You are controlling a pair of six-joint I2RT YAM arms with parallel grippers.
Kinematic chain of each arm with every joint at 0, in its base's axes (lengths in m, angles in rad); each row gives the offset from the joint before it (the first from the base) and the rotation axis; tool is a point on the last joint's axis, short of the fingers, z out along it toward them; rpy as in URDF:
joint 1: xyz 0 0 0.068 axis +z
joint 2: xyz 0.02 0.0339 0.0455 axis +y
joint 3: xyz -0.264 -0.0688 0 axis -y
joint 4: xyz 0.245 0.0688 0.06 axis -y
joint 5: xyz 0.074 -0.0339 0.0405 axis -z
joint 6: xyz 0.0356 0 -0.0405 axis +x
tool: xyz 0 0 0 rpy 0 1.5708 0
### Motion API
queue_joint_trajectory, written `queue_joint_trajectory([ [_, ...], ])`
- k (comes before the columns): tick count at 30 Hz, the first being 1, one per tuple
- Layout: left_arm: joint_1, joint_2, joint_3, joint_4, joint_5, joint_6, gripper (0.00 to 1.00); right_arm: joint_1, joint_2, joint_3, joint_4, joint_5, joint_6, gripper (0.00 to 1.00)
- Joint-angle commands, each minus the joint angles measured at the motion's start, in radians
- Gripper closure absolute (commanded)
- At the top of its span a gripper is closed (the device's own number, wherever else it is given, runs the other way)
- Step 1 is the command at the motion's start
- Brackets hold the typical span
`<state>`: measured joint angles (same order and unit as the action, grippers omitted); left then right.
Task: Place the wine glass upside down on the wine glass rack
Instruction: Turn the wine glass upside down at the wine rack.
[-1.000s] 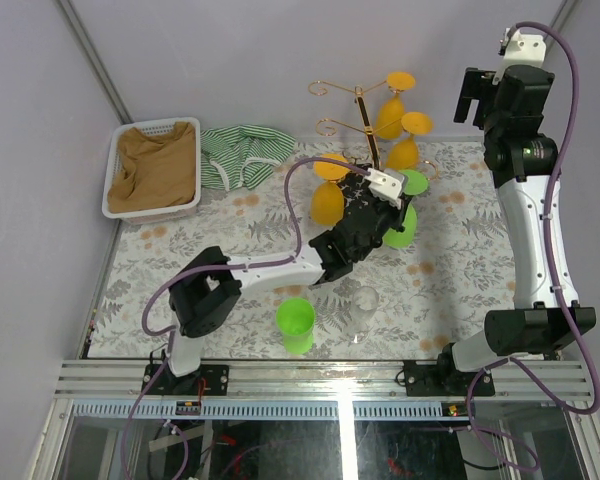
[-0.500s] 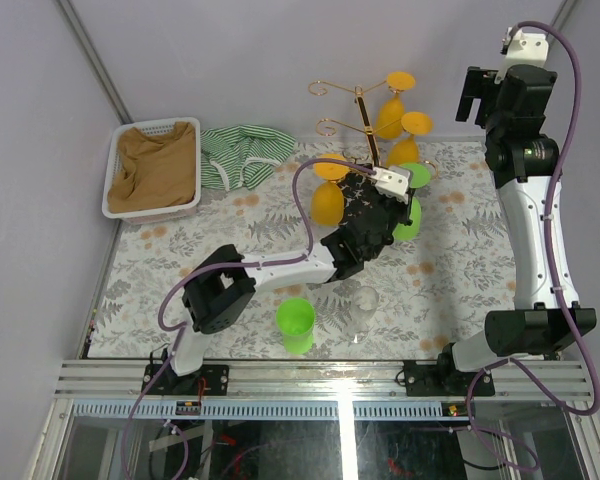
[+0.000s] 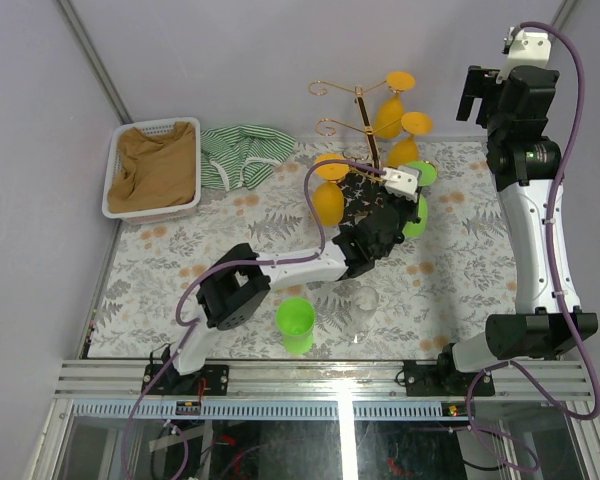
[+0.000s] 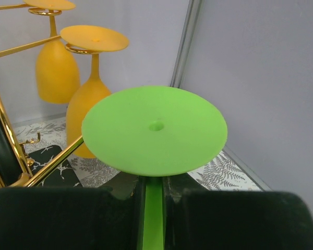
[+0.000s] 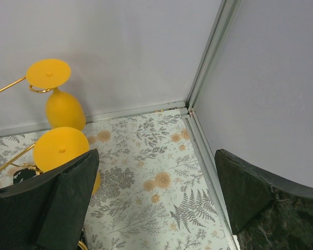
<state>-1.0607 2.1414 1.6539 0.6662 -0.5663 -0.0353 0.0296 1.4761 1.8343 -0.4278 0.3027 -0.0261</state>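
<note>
Wine glass rack (image 3: 365, 115), gold wire hung with orange glasses (image 3: 390, 118), is stood at the back of the floral table (image 3: 180, 260). The right hand (image 5: 154, 203) is raised high, its fingers spread wide with nothing between them. The left hand (image 4: 154, 195) is clamped on the stem of the green wine glass (image 4: 154, 130), which is held upside down just beside the rack's arms.

Robot lab cell, plain grey walls (image 3: 230, 60), aluminium rail (image 3: 320, 378), floral tablecloth (image 3: 460, 270)
</note>
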Motion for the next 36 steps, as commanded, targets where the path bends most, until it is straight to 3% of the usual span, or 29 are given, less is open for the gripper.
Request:
queue_joint_trajectory([
  [1,-0.008,0.023,0.06,0.078,-0.044,0.019,1.0,-0.008,-0.04,0.007,0.053,0.016,-0.022,0.01],
  [18,-0.007,0.099,0.139,0.094,-0.15,0.083,1.0,-0.01,-0.047,-0.021,0.075,0.011,-0.028,0.01],
  [36,0.009,0.13,0.176,0.09,-0.156,0.098,1.0,-0.01,-0.056,-0.053,0.09,0.016,-0.036,0.01],
])
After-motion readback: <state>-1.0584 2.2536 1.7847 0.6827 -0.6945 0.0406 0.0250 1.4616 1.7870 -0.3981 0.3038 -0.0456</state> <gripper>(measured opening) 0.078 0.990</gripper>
